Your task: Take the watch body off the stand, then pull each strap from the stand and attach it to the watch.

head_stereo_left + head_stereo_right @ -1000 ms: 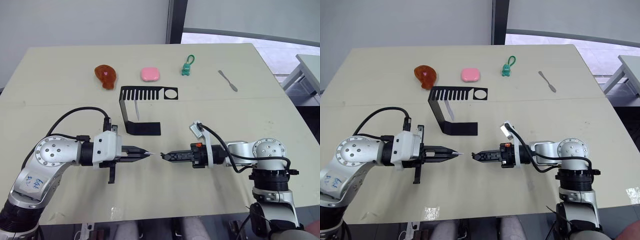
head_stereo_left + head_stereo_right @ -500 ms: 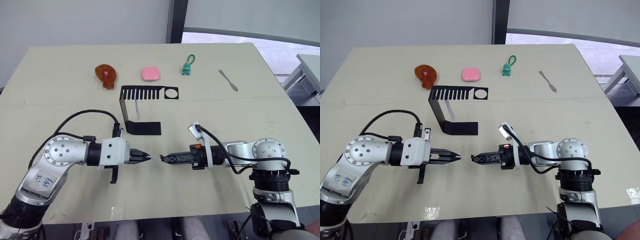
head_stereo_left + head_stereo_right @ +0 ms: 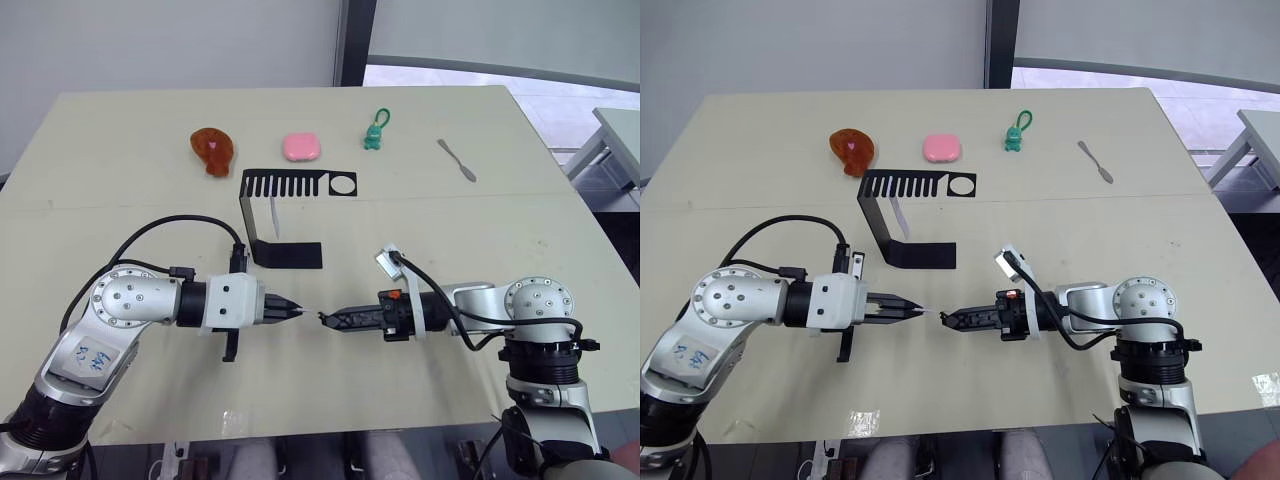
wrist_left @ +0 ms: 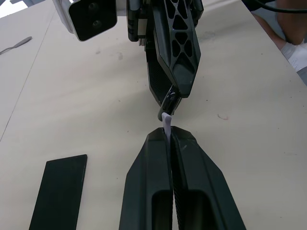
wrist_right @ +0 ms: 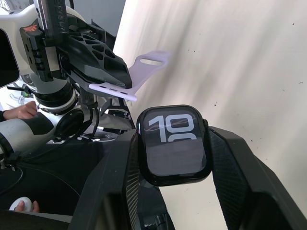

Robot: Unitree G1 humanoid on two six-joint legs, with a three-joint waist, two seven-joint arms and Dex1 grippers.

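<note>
Far side of the table (image 3: 120, 130), well past where my jaws meet, there's a row of random stuff. An orange-brown drumstick-looking thing (image 3: 212, 151) sits off toward my left jaws' side, then a pink rounded case (image 3: 300, 148), a green keychain figure (image 3: 374, 134), and a grey spatula tool (image 3: 455, 161) way out beyond my right jaws.
</note>
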